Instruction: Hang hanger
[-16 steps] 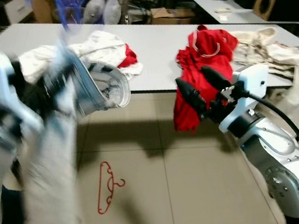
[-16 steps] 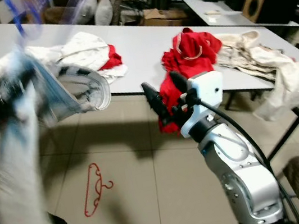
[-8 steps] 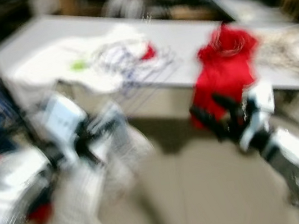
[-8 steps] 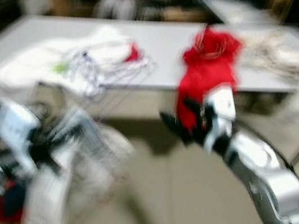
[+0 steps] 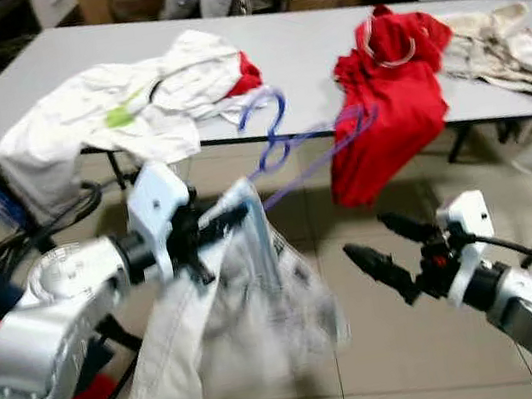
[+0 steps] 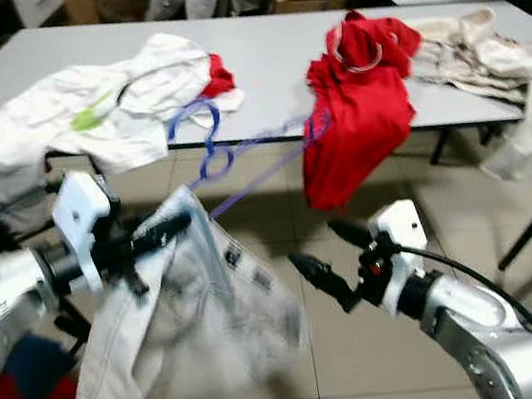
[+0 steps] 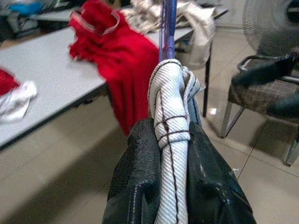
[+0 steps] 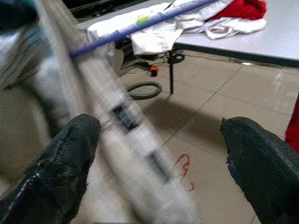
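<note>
Left gripper [image 7: 170, 154] clamps the white garment [image 5: 230, 357] bunched on the blue hanger [image 5: 282, 141], carrying both; right gripper [image 5: 388, 251] waits wide apart, near right.

blue-purple hanger [image 5: 282, 141]; pale white-grey striped trousers [image 5: 219, 349]; red garment [image 5: 388, 104] on light grey bench [image 5: 303, 47]; black end effector fingers [image 8: 56, 168]; beige floor tiles [image 5: 423, 357].

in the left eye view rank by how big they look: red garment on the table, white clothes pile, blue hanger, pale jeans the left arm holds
1. pale jeans, though nearness to the camera inflates them
2. white clothes pile
3. red garment
4. blue hanger, a thin wire outline

The pile and the red garment are fairly close in size.
</note>
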Controlling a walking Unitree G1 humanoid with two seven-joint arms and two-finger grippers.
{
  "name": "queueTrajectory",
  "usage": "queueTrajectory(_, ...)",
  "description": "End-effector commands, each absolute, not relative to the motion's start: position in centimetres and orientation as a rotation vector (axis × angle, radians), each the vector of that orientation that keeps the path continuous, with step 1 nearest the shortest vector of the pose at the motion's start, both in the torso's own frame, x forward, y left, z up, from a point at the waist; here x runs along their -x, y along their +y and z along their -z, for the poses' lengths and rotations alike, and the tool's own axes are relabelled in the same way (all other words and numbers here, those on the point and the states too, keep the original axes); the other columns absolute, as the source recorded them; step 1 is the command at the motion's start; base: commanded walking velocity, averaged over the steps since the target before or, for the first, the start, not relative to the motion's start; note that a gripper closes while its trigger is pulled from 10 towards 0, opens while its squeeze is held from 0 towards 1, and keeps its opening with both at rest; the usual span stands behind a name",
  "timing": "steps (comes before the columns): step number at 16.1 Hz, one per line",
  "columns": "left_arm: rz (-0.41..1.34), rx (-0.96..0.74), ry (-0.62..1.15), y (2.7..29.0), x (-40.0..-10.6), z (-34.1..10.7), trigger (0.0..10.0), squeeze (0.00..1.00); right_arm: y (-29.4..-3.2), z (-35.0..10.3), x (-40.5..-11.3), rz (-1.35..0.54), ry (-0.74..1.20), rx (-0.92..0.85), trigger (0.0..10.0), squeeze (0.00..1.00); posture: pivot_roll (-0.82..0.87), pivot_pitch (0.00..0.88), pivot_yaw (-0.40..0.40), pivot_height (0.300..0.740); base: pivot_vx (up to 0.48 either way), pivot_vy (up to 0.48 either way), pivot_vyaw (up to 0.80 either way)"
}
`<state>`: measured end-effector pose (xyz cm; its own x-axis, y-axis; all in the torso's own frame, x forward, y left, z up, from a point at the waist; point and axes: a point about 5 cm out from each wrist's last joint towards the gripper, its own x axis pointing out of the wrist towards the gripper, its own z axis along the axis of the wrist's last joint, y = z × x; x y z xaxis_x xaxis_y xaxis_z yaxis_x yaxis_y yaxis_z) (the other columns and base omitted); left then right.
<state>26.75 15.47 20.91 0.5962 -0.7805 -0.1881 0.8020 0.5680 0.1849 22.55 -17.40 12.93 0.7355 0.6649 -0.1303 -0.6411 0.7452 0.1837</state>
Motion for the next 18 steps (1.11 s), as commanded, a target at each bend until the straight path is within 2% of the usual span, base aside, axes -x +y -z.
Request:
queueTrajectory(1,0.973,-0.252,0.005,15.6,-27.1,-22.7,0.0,0.0,-18.0,-13.1,-22.3,-0.779,0.2,-0.129,10.0,1.0,0.08,0.048,0.001,0.74,0.0,0.0,0.0)
queueTrajectory(3,1.046,-0.195,-0.049,15.5,-26.9,-24.2,0.0,0.0,-19.1,-12.7,-22.8,-0.767,0.233,-0.092,10.0,1.0,0.07,0.044,0.001,0.74,0.0,0.0,0.0)
queueTrajectory(4,1.139,-0.163,-0.077,15.3,-26.4,-25.4,0.0,0.0,-20.2,-12.5,-23.9,-0.727,0.238,-0.085,10.0,1.0,0.08,0.034,-0.01,0.74,0.0,0.0,0.0)
queueTrajectory(7,1.174,-0.223,-0.092,15.7,-26.8,-26.2,0.0,0.0,-21.4,-12.5,-25.1,-0.723,0.254,-0.108,10.0,1.0,0.08,0.017,-0.034,0.74,0.0,0.0,0.0)
queueTrajectory(12,1.291,-0.283,-0.119,15.5,-27.1,-28.0,0.0,0.0,-23.2,-13.8,-26.6,-0.713,0.202,-0.258,10.0,1.0,0.08,0.012,-0.042,0.74,0.0,0.0,0.0)
queueTrajectory(18,1.515,-0.272,-0.097,14.1,-25.6,-28.7,0.0,0.0,-21.9,-12.7,-28.7,-0.764,0.262,-0.277,10.0,1.0,0.09,0.027,-0.046,0.74,0.0,0.0,0.0)
